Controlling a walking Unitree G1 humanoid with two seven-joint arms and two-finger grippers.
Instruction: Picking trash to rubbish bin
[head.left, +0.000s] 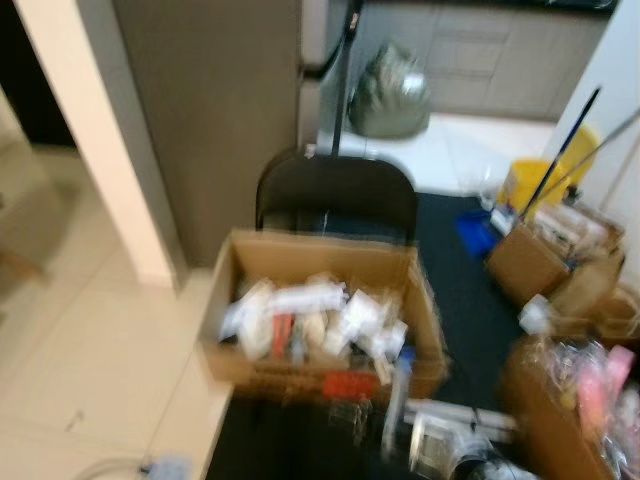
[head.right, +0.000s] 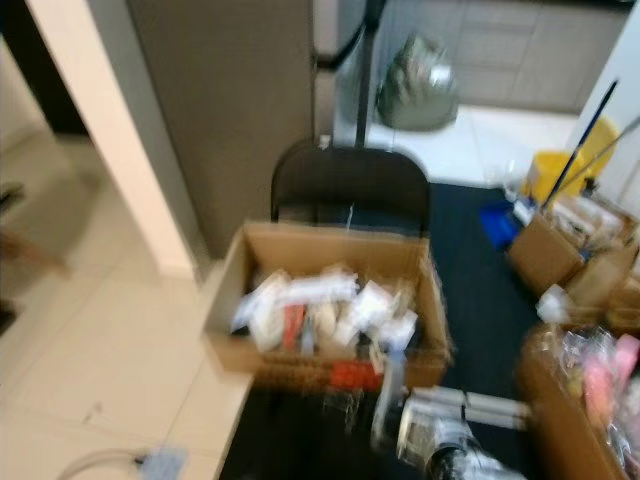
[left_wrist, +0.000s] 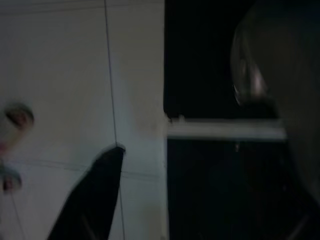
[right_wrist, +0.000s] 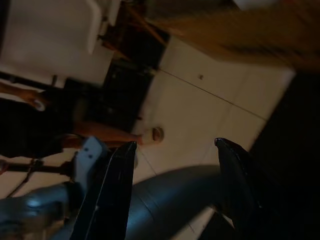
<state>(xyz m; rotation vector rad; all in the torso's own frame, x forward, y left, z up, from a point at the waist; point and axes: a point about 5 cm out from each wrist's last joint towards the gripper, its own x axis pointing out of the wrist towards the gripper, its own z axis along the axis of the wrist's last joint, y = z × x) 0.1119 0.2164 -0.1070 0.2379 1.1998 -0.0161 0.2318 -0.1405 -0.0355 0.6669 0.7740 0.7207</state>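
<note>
Black folding chair under the cardboard box, yellow bucket w/ mop far right.

No text, label, brand or number can be read. A red patch is seen on the front of the cardboard box, and packets lie inside it, but any print is blurred beyond reading.

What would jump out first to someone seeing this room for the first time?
Most striking is the open cardboard box in the middle, heaped with white wrappers and packets, resting on the seat of a dark folding chair. To the right, on the dark mat, more cardboard boxes crowd around a yellow bucket with mop handles. A tied grey-green rubbish bag sits farther back on the white floor.
</note>
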